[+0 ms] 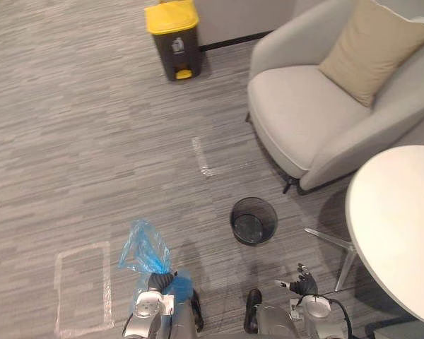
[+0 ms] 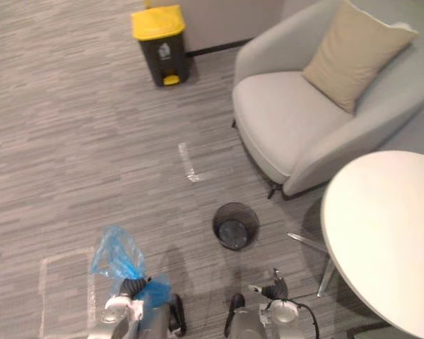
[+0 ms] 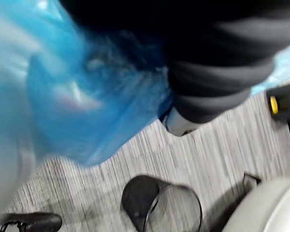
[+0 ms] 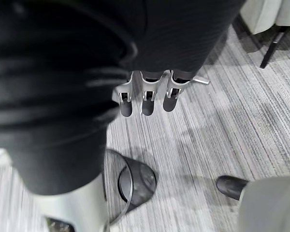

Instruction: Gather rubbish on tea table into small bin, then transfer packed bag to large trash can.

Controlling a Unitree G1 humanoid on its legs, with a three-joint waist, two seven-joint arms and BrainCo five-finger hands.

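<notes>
1. From the head views, the left hand (image 1: 155,282) was low at the robot's left side. It was closed round the bunched neck of the blue bag (image 1: 143,253), whose loose top stood up above the hand.
2. The right hand (image 1: 304,281) hung idle at the other side, near the table (image 1: 396,219), which looked bare.
3. The bin (image 1: 254,200) stood on the carpet between the two hands, a little ahead of them. It showed no liner.
4. The yellow-lidded can (image 1: 173,35) stood well apart, by the far wall, lid down.
5. From the left wrist, blue plastic billowed beside the dark cover, with the bin on the floor below.
6. From the right wrist, the fingers (image 4: 143,104) hung straight and slack, holding nothing.
7. I judged the gathering done and the bag lifted out. The carry to the can and the drop were left.
</notes>
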